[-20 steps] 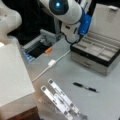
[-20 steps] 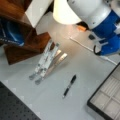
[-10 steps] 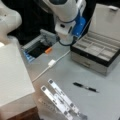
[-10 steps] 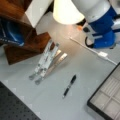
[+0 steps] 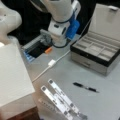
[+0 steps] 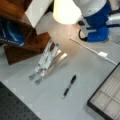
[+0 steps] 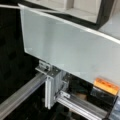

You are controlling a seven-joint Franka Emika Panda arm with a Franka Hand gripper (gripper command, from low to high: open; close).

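Note:
In a front view my gripper (image 5: 48, 42) hangs well above the table's back left corner, under the white and blue wrist. It is nearest a small orange object (image 5: 48, 50) by the dark gap at the table's edge. The wrist view shows that orange object (image 7: 106, 85) at lower right, beside the grey table top (image 7: 72, 50) and an aluminium frame (image 7: 51, 85); my fingers do not show there. A white cable with an adapter (image 5: 51, 62) runs just in front of the gripper. In a front view the arm's blue part (image 6: 97, 27) stands above the same adapter (image 6: 102, 54).
A black pen (image 5: 86, 87) (image 6: 69, 85) lies mid-table. A folding metal stand (image 5: 60, 101) (image 6: 46, 61) lies near the front. An open compartment box (image 5: 96, 51) (image 6: 107, 97) stands at the right. A white box (image 5: 12, 72) and a wooden shelf (image 6: 20, 47) flank the left.
The arm has moved slightly left toward the table's back left corner. The pen, stand, cable and box have not moved.

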